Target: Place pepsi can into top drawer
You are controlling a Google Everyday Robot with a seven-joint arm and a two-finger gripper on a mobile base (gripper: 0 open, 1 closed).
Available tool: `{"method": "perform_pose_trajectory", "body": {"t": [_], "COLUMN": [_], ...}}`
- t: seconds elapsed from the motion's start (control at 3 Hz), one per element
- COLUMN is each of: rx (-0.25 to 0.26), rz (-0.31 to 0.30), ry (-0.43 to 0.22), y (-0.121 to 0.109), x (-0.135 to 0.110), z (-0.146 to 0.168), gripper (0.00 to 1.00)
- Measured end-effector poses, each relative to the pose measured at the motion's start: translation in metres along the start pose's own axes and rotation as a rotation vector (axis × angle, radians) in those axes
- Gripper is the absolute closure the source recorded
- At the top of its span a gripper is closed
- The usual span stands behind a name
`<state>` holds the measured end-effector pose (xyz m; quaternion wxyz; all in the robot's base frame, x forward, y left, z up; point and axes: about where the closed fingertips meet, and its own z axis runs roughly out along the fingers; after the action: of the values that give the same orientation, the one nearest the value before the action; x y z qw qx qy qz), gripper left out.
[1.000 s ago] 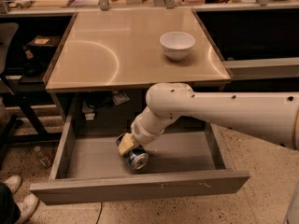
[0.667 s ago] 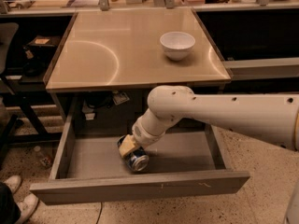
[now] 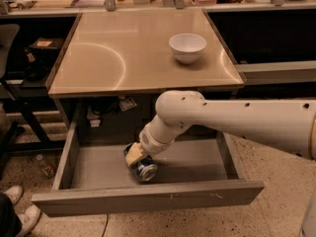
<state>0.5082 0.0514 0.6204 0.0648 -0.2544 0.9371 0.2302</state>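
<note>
Blue aluminium with a silver end turned toward the camera, the pepsi can point(image 3: 146, 171) lies tipped on its side low inside the top drawer point(image 3: 148, 197), at or just above the floor near the front panel; the gripper point(image 3: 138, 161) is down in the drawer with it, its pale yellowish fingers point(image 3: 132, 157) opening around the can's blue body, likely because the can is being set down and let go; the smooth white arm point(image 3: 237, 120) reaches in from the right under the desk edge; the drawer is wide, shallow, dull grey metal, pulled fully out, its flat front showing small white scratches; above, the glossy beige desk point(image 3: 128, 58) carries a round white bowl point(image 3: 187, 47), well apart from the can.
</note>
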Motion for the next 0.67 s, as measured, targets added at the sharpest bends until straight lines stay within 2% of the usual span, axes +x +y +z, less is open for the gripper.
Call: {"method": "perform_pose_trajectory", "body": {"t": [0.67], "rx": [0.0], "rz": [0.0], "ry": [0.0], "y": [0.0], "x": [0.0], "z": [0.0], "gripper": [0.11]}}
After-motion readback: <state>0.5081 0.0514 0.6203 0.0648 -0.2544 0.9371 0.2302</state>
